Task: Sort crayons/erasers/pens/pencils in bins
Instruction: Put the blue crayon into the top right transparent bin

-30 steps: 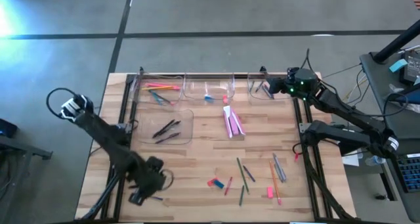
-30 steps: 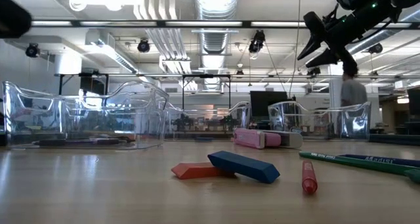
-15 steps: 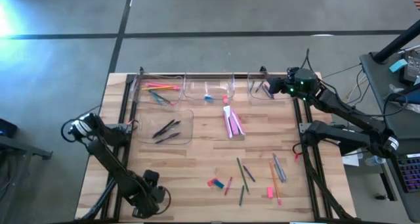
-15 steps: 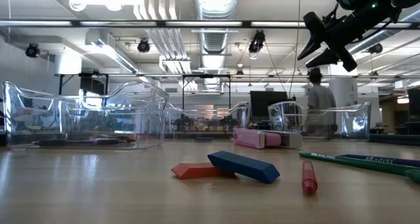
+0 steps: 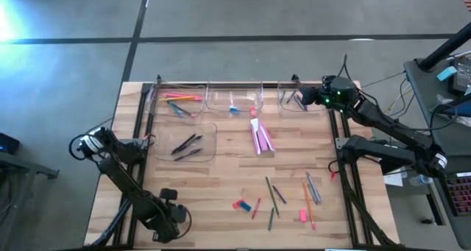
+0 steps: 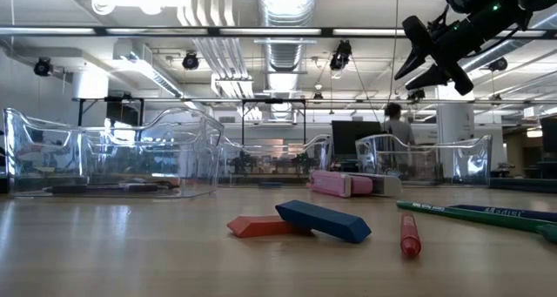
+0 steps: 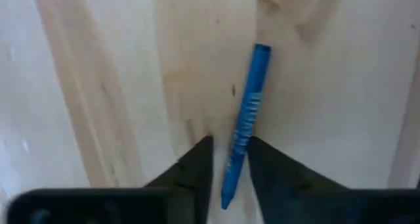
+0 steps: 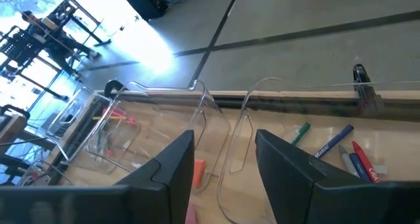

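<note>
My left gripper [image 5: 168, 223] is at the table's near left, pointing down, closing on a blue crayon [image 7: 244, 129] that lies on the wood. My right gripper [image 8: 226, 175] hangs open and holds nothing, high above the far right bin [image 5: 294, 98]. Two more clear bins [image 5: 176, 100] [image 5: 234, 101] stand along the far edge. A fourth, wider bin [image 5: 185, 142] holds black pens. A pink eraser [image 5: 238, 204] and a blue eraser [image 6: 324, 220] lie at the near middle. Pencils and crayons [image 5: 274, 196] are scattered at the near right. My left gripper has the blue crayon between its two fingers [image 7: 197, 168], on the part near one end [image 7: 233, 159]. The fingers come from above, pointing down, and lie across the crayon. The crayon lies flat on the table, most of its length sticking out past the fingers.
A pink box-like object [image 5: 260, 137] lies at mid-table. Another pink eraser [image 5: 302, 216] lies at the near right among the sticks [image 5: 310, 192]. Black frame rails [image 5: 140, 133] run along the table's left and right sides. A person [image 6: 396, 123] walks far behind the table.
My left gripper has moved toward the table's near edge and come down onto the blue crayon, turning a little about its own axis. The right arm has kept still. The person in the background has walked leftward.
</note>
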